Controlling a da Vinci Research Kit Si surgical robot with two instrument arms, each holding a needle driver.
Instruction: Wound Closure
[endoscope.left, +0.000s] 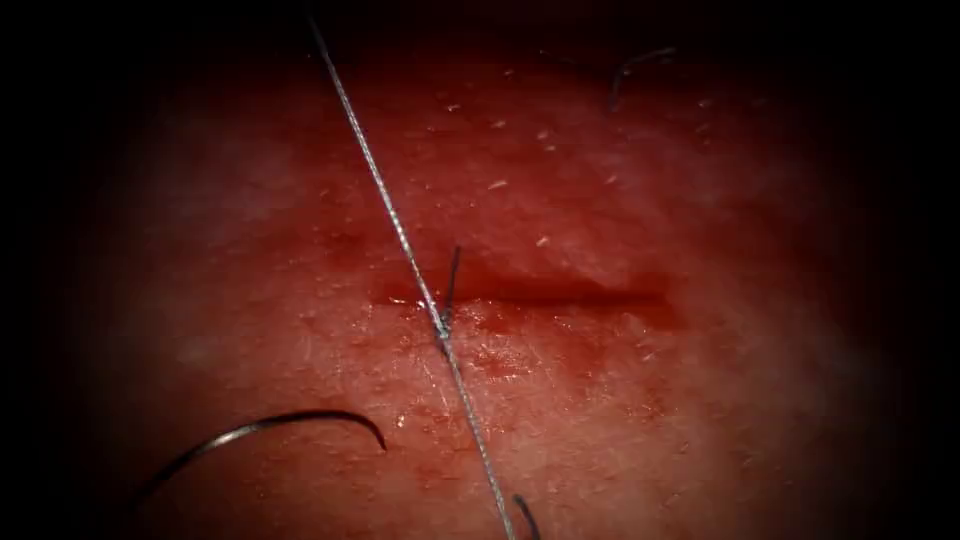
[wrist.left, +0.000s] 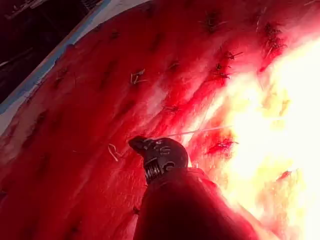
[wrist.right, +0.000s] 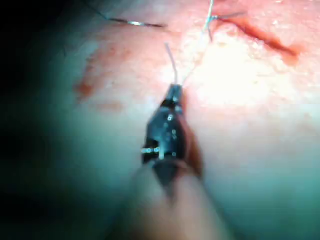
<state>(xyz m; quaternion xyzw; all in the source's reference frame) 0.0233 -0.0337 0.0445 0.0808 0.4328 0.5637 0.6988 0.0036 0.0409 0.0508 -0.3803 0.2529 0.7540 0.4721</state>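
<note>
A cut runs across the tissue. The thread is stretched tight in a straight slanted line over it, with a knot at the cut's left end and a short tail standing up from it. The curved needle lies free on the tissue surface, down and left of the cut, not in the tissue and held by neither tool. The right tool is shut on the thread near the knot, and the needle lies beyond it. The left tool looks shut on the thread.
Loose cut ends of thread lie at the upper right and at the lower edge. Red fluid wets the tissue around the cut. Older stitched cuts mark the tissue, with a blue-edged board beyond it.
</note>
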